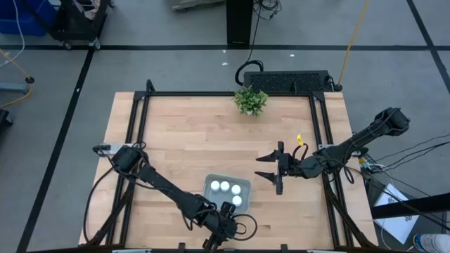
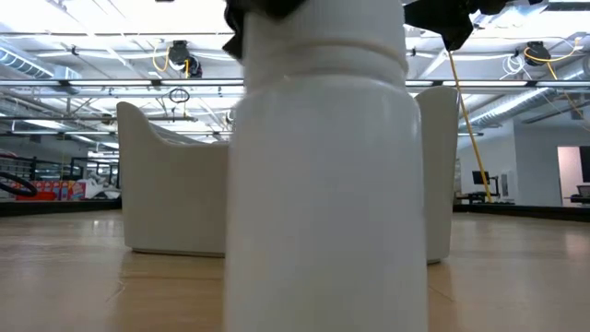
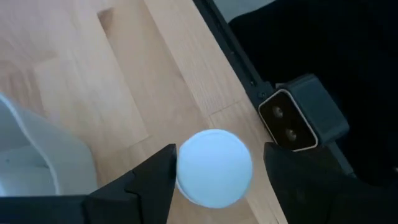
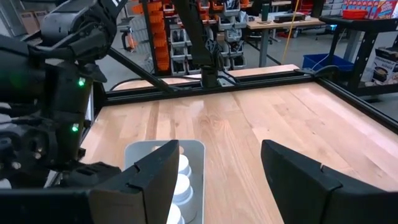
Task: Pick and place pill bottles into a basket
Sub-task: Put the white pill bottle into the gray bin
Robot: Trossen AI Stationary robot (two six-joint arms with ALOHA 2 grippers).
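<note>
The counter (image 1: pixel 190 140) is pale butcher-block wood in long glued strips, framed by dark metal rails. Near its front edge sits the basket (image 1: pixel 211 184), a shallow translucent grey-blue tray with rounded corners and a lighter rim, smooth and plastic-looking. Four pill bottles (image 1: pixel 226 187), round white caps from above, stand inside it, in an L along its back and right side. The left hand (image 1: pixel 226 212) hangs just past the basket's front edge, close to the counter's front rail; its two dark fingers (image 3: pixel 155 180) stand on either side of a fifth pill bottle (image 3: pixel 214 168), smooth and white with a domed cap, narrow gaps showing beside it, so whether they grip it cannot be told. That bottle fills the low view as a plain matte cylinder with a stepped neck. The right hand (image 1: pixel 270 167) hovers just right of the basket with its fingers spread wide, holding nothing. Bare wood lies open across the counter's middle and left; a small leafy plant (image 1: pixel 250 100) stands at the far edge.
</note>
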